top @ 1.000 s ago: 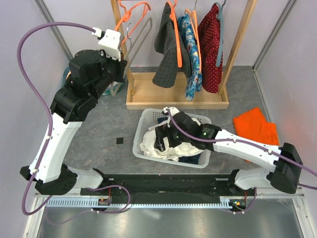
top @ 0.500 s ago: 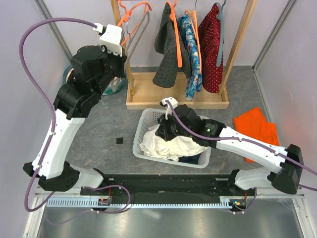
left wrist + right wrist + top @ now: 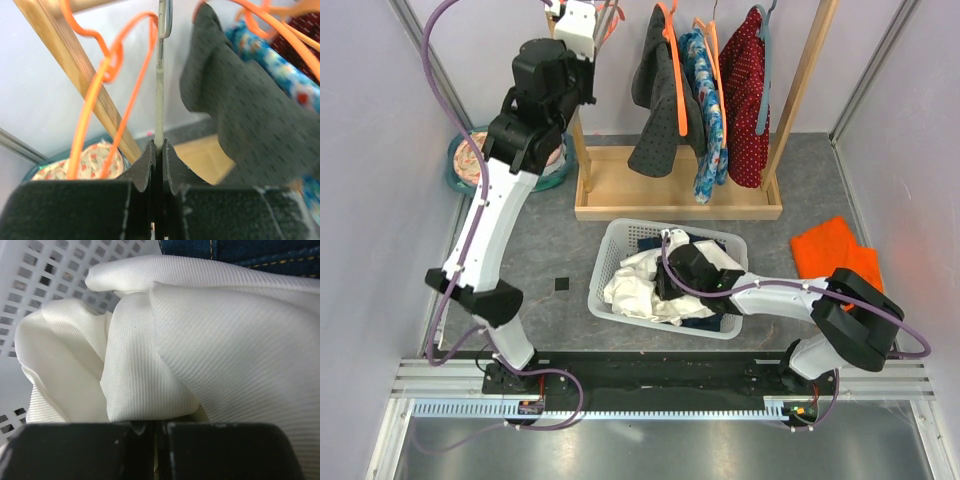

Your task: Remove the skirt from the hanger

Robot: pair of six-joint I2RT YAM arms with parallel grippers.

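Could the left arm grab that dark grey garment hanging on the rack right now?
Probably not at once. The left pincer is shut on a thin grey hanger, so it would need to let go first. Otherwise the dark grey garment hangs close beside it with nothing between.

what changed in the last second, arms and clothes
The left end effector, shut on the grey hanger, rose and swung right, up toward the top of the rack. The right arm folded back toward its base, its end effector low in the basket, shut on the white skirt. Basket, hung clothes and orange cloth stayed put.
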